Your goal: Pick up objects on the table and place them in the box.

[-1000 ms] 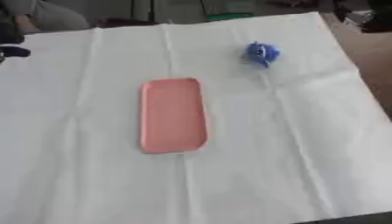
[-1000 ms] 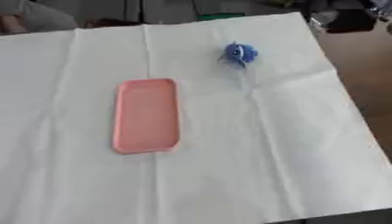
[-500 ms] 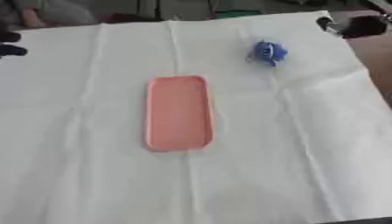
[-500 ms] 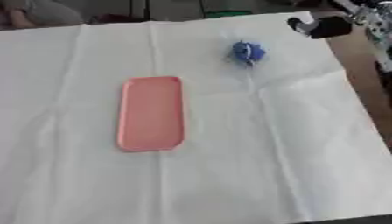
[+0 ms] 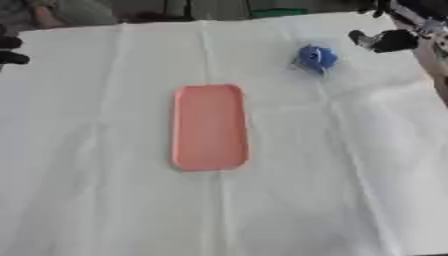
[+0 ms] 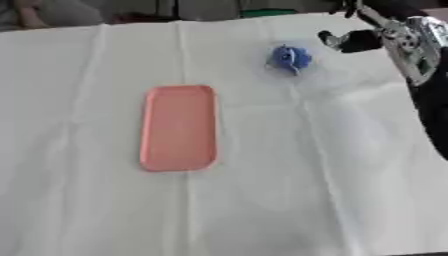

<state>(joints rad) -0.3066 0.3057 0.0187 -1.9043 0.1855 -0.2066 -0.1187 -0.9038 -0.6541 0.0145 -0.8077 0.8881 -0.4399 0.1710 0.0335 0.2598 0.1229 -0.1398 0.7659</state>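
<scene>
In the left eye view, a white cloth [image 5: 262, 200] covered the tabletop, creased in long folds. A pink tray [image 5: 208, 127], a shallow rounded rectangle lying lengthwise away from the camera, sat a little left of the middle of the cloth. A small blue object [image 5: 316, 56], roundish and crumpled-looking, lay on the cloth toward the far right, well apart from the tray. The right hand [image 5: 388, 40] came in from the upper right corner, black with silver parts behind it, its dark tip just beside the blue object but apart from it. Whether its fingers were curled or straight could not be told from this view. At the far left edge a dark shape [image 5: 9, 50] showed over the cloth's border; it was perhaps part of the left hand, but too little of it was visible to be sure.

In the right eye view, the right hand [image 6: 348, 41] showed more of its arm, a silver and black wrist running down the right edge. A black finger pointed toward the blue object [image 6: 290, 57] with a gap of cloth between them. The hand held nothing, though its fingers remained too blurred to judge. The tray [image 6: 179, 127] lay empty.
</scene>
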